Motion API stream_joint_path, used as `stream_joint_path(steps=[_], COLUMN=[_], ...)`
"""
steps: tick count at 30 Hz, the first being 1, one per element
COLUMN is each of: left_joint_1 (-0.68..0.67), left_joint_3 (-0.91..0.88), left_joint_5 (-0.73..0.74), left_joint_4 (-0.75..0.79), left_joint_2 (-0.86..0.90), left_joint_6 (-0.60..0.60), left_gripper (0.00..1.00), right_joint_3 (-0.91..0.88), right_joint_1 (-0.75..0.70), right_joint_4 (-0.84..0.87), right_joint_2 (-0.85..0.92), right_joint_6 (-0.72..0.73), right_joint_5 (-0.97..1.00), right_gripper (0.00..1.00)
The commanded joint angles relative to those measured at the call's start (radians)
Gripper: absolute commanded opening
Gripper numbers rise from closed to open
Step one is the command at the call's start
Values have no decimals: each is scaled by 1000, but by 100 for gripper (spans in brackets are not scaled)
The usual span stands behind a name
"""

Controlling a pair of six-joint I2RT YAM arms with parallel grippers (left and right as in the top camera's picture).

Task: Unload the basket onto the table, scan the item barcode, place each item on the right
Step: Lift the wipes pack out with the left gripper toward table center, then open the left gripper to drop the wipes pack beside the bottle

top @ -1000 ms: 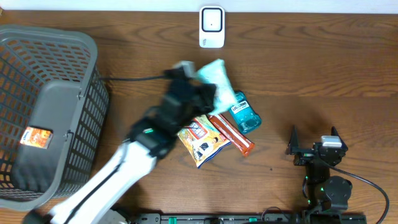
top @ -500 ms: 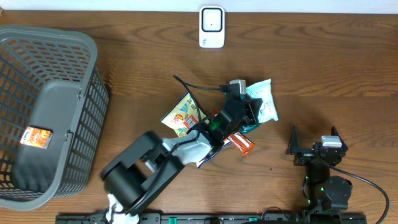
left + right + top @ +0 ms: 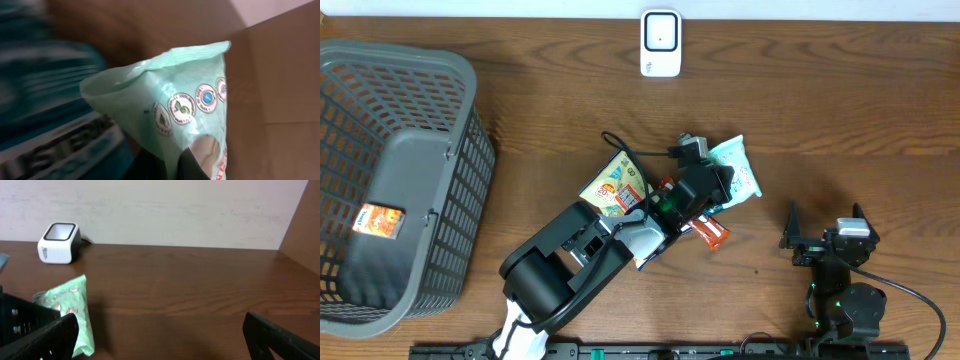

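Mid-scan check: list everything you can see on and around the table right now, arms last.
table: one, brown wood, under everything.
scanner: one, white, far edge, centre.
basket: one, grey mesh, left side.
orange item: one, white label, inside the basket.
mint pouch: one, pale green, centre, held.
yellow snack bag: one, centre, beside the left arm.
red stick packet: one, centre, partly under the arm.
teal item: one, blurred, beside the pouch.
left gripper: shut on the mint pouch.
right gripper: open, empty, near right edge.
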Motion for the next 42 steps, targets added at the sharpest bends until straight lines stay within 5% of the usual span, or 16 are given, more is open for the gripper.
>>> stream_joint_path(steps=[1, 7, 22, 32, 36, 39, 42], left_joint_1=[-2, 1, 5, 36, 38, 36, 34], left_joint_3=[10, 10, 10, 10, 10, 10, 10], left_joint_5=[-74, -125, -117, -117, -107, -77, -43], left_joint_4=[-93, -179, -217, -419, -428, -400, -349], left_joint_2=[-4, -4, -5, -89, -112, -124, -131], left_joint_6=[-52, -163, -151, -154, -146, -102, -38], left_gripper=[8, 8, 8, 8, 17, 40, 51], right_joint_3=[-1, -1, -1, -1, -1, -1, -1], right_joint_1=[8, 8, 8, 8, 8, 8, 8], right_joint_4=[-3, -3, -3, -3, -3, -3, -3], right_joint_2=[-5, -5, -5, -5, -5, -5, -5], right_joint_6=[-8, -8, -8, -8, -8, -8, -8], right_joint_5=[-5, -5, -5, -5, -5, -5, -5], right_gripper=[99, 99, 99, 99, 99, 99, 99])
